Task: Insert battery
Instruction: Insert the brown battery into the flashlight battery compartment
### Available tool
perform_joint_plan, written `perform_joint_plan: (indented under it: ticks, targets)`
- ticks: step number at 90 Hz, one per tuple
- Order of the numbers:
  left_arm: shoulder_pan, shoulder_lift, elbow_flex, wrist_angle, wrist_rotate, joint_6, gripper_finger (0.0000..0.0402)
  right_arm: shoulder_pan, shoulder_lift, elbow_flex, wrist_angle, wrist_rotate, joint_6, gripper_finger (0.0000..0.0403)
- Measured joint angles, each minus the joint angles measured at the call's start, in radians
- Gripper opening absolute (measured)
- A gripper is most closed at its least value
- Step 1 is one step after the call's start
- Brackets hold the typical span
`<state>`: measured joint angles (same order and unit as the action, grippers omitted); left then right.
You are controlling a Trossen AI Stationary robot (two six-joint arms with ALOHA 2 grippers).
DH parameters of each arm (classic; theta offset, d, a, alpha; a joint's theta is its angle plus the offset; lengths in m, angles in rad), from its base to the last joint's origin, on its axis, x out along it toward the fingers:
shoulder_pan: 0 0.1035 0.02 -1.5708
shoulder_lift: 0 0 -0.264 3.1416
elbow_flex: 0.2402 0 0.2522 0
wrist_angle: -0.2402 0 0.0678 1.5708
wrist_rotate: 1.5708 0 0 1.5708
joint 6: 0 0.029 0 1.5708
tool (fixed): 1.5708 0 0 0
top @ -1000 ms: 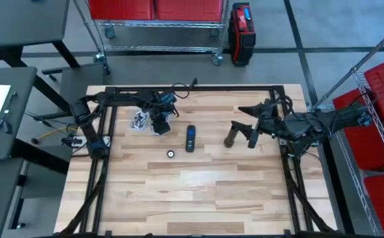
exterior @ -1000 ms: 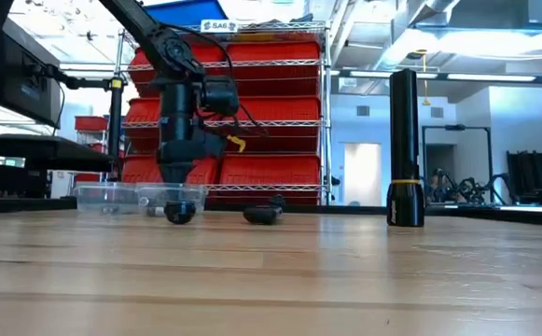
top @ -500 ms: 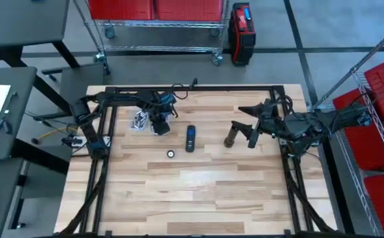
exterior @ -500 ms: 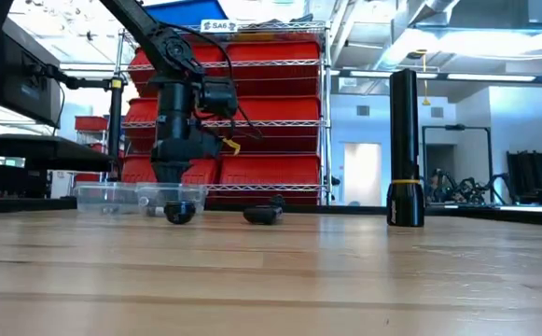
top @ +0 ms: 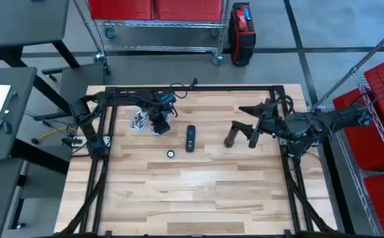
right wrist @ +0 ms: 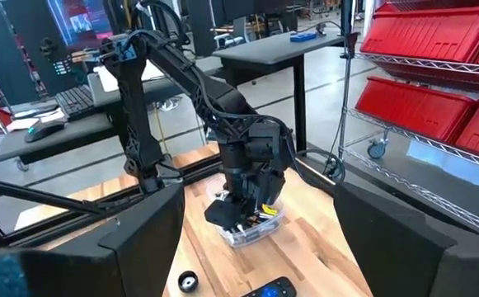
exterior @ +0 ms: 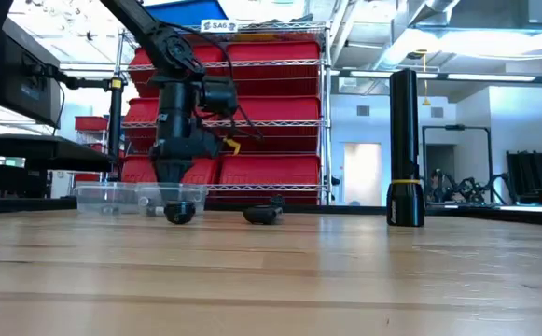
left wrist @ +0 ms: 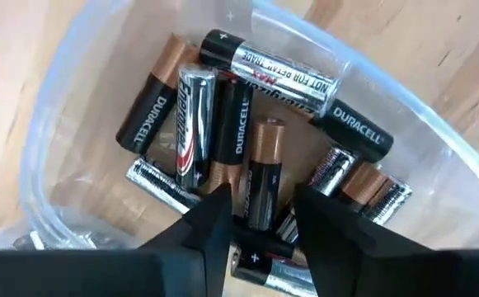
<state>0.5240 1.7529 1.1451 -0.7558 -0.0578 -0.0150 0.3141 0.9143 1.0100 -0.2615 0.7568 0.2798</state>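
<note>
Overhead, the left gripper hangs above a clear container at the table's far left, its contents unreadable from there. The left wrist view shows the batteries piled inside, roughly ten, copper-topped and silver ones mixed, with the spread fingers poised over them and pinching nothing. Rightward lie one small round cap and one remote, then one flashlight standing upright, which the low view confirms. Beside it waits the right gripper, fingers parted wide, empty.
</note>
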Motion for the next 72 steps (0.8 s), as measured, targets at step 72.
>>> perform_joint_plan:
  ticks: [72]
  targets:
    - [0.005, -0.007, -0.148, 0.186, 0.027, 0.056, 0.0078, 0.000, 0.002, 0.000, 0.008, -0.002, 0.001, 0.0302]
